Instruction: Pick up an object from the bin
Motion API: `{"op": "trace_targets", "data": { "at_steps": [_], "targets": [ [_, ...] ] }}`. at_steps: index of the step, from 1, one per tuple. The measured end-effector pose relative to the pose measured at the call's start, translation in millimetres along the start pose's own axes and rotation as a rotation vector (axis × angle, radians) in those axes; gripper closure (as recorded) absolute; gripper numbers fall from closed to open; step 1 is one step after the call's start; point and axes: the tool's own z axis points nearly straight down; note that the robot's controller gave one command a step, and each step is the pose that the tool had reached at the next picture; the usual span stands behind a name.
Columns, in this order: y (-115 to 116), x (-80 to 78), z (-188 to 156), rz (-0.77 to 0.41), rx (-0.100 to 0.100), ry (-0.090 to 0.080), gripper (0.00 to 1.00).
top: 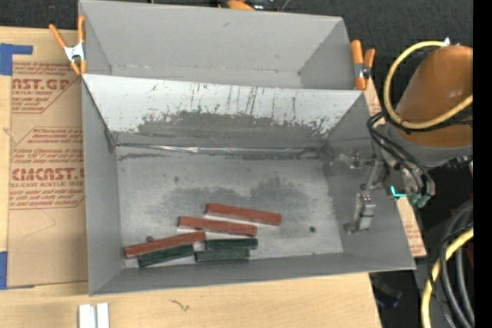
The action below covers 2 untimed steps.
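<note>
1. Currently the arm's two-finger gripper (pixel 360 216) hangs low at the right side of the grey metal bin (pixel 231 50), by the foot of its right sloping wall.
2. I cannot tell from this view whether the claw is open or closed.
3. The rounded orange cover (pixel 434 92) on the wrist sits above and to the right of the gripper, past the bin's right rim. A yellowish cable (pixel 393 81) loops about it.
4. The loose pieces lie in one small cluster on the floor toward the front-left, well apart from the gripper.
5. Cluster, back to front:
   - a long red-brown flat bar (pixel 243 214), tilted slightly down to the right;
   - just in front of it, a second red-brown bar with a pale edge (pixel 217 226);
   - a third red-brown bar (pixel 164 245) at the left, its right end touching the second.
6. A dark green bar (pixel 225 247) lies just in front of the second red-brown bar. Another dark green bar (pixel 163 259) runs along the front side of the third.
7. Nearest the gripper is the right end of the long red-brown flat bar, with scuffed grey floor between them.
</note>
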Motion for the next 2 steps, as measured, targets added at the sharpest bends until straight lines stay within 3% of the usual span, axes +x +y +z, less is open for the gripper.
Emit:
{"op": "trace_targets", "data": {
  "at_steps": [1, 2],
  "targets": [
    [71.6, 5.9, 81.0, -0.078, -0.003, 0.001, 0.0],
    [119.6, -33.8, 145.6, -0.284, -0.001, -0.006, 0.0]
  ]
}}
